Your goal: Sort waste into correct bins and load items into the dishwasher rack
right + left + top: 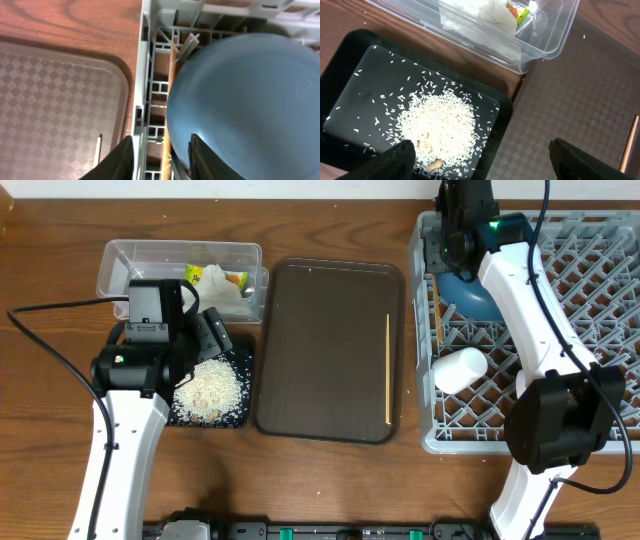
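Observation:
My left gripper (210, 332) (481, 146) is open and empty over the right edge of the black tray (236, 412) (350, 55), which holds a heap of white rice (210, 390) (440, 122). The clear tub (130, 255) (555, 35) holds the white napkin (228, 298) (485, 15) and the yellow wrapper (205, 276) (517, 11). My right gripper (446, 252) (162, 147) is open at the grey rack's (600, 260) (146, 75) left wall, straddling a wooden chopstick (173, 90) beside a blue bowl (470, 295) (245, 105). A white cup (460, 368) lies in the rack.
The brown serving tray (320, 350) (580, 95) (55, 95) lies between the bins and the rack. A second chopstick (387, 365) (97, 150) lies along its right side. The table is brown wood.

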Motion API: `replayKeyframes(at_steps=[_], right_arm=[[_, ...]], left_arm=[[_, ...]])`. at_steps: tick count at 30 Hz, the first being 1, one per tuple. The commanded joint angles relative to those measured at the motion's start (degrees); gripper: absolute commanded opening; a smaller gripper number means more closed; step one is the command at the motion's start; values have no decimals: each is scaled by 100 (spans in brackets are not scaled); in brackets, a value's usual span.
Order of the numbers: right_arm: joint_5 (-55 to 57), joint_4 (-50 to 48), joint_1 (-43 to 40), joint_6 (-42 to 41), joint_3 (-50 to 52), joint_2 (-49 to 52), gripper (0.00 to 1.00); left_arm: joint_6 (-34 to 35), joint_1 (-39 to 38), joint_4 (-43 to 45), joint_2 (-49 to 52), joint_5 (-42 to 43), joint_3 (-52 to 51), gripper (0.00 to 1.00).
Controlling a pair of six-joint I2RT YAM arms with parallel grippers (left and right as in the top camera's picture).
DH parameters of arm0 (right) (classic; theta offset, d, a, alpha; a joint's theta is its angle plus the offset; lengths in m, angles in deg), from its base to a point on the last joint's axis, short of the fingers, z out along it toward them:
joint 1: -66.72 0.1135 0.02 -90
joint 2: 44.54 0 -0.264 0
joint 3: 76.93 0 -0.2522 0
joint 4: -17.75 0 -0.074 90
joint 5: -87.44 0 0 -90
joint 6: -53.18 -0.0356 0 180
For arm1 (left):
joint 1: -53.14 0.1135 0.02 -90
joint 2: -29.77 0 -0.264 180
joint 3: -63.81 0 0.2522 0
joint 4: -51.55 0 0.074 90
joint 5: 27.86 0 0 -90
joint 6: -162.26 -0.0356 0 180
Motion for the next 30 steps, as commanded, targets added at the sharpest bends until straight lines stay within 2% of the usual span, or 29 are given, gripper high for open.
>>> replayKeyframes(at_steps=[1,8,15,20,24,30], right_arm=[[2,-7,26,-87,22,11,38],[-208,184,245,-85,-7,-164,41],[-219,439,1180,-232,-48,-435,47],[149,894,1821,-1014,7,-190,46],[221,1158,2065,-1552,138,131,43],[339,1626,2181,-2087,203,796,44]], left_arm=[[31,24,-2,28,-28,61,88],[31,24,0,28,-28,61,88],[31,24,2,28,-28,61,88],[31,24,0,28,-28,61,88],[31,24,-2,28,-28,61,88],[31,24,0,28,-28,61,88]])
